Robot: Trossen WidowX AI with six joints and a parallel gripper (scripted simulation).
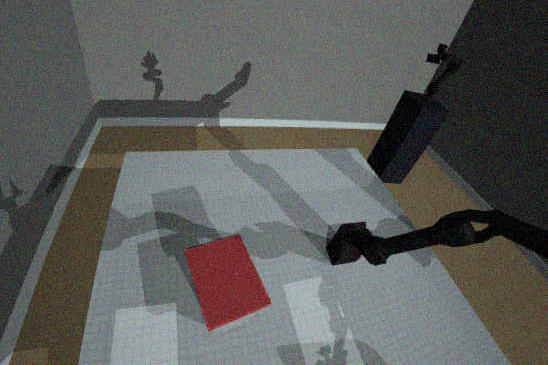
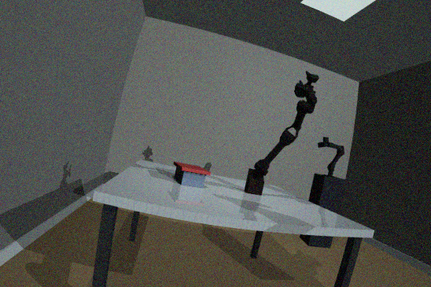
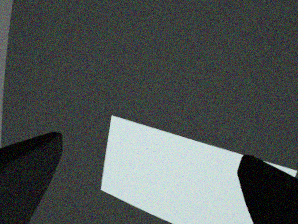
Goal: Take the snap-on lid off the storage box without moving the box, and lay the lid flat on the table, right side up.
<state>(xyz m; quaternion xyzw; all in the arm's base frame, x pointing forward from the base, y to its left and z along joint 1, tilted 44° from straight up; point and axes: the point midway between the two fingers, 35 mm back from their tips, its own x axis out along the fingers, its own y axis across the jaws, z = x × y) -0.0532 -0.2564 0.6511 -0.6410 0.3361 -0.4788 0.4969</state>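
The storage box (image 2: 195, 179) stands on the white table (image 1: 280, 178) (image 2: 149, 193), left of the arm's base (image 1: 347, 249) (image 2: 255, 182). Its red snap-on lid (image 1: 227, 280) (image 2: 192, 167) sits closed on top of it; from above, in the top view, the lid hides the box. The arm stands nearly upright, and my gripper (image 2: 311, 77) (image 3: 153, 153) is high above the table, far from the box, pointing up at the ceiling. Its two fingers stand wide apart at the edges of the wrist view with nothing between them. The gripper is out of frame in the top view.
A dark pedestal (image 1: 406, 138) (image 2: 329, 191) with a small stand on top is off the table's far right side. A bright ceiling panel (image 3: 173, 179) fills part of the wrist view. Walls close in behind and to the left of the table.
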